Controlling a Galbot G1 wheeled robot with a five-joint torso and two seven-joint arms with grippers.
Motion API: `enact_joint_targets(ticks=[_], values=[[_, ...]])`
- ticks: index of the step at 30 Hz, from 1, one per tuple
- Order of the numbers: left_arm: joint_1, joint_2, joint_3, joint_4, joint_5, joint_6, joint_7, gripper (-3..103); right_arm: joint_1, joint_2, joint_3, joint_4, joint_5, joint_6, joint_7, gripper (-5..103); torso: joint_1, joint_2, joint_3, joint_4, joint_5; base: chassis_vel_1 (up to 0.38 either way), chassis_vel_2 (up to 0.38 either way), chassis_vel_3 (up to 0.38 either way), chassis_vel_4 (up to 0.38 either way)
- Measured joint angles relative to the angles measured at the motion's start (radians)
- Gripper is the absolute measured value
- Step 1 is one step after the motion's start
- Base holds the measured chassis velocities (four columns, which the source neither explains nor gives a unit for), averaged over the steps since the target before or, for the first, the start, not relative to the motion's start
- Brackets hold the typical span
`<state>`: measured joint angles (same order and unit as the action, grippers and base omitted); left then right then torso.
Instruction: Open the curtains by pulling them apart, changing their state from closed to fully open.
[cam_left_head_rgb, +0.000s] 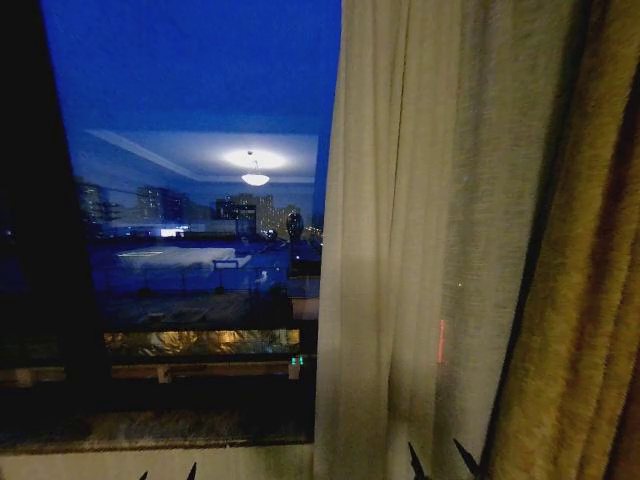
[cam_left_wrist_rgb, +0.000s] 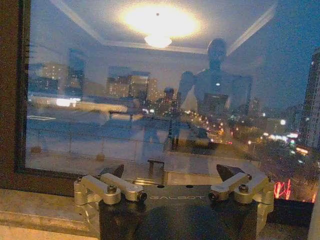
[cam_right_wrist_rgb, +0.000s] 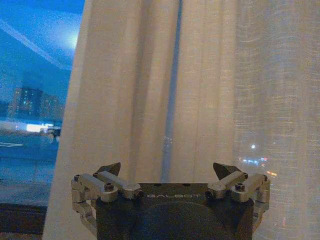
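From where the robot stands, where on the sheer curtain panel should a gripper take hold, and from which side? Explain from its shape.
Probably its free vertical edge beside the bare glass, approached from the window side. The sheer curtain panel hangs in upright pleats, so open fingers can close across that hanging edge fold. The right gripper, open, already faces it.

One sheer cream-white pleated curtain panel (cam_left_head_rgb: 400, 250) visible, hanging straight ahead of the open-fingered right gripper (cam_right_wrist_rgb: 170, 172). One thick golden-brown drape (cam_left_head_rgb: 570, 300) just beyond that panel, farther to that gripper's right. One dark-framed glass window (cam_left_head_rgb: 190, 200) ahead of the left gripper (cam_left_wrist_rgb: 172, 175), fingers spread. Two grippers counted. One reflected round ceiling lamp (cam_left_wrist_rgb: 157, 40) in the glass.
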<state>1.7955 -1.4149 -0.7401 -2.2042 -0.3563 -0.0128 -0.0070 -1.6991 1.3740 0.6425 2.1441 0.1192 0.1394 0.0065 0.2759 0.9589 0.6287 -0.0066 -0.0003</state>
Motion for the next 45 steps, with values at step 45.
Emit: enact_joint_targets(ticks=[45], values=[[0.014,-0.004,-0.008,0.025,-0.002,-0.043,0.021,100,0.007,0.0,0.009,-0.043,-0.069,0.074,-0.089,100,0.0,0.0,0.0,0.0,0.0,0.0,0.018,-0.002,-0.017]])
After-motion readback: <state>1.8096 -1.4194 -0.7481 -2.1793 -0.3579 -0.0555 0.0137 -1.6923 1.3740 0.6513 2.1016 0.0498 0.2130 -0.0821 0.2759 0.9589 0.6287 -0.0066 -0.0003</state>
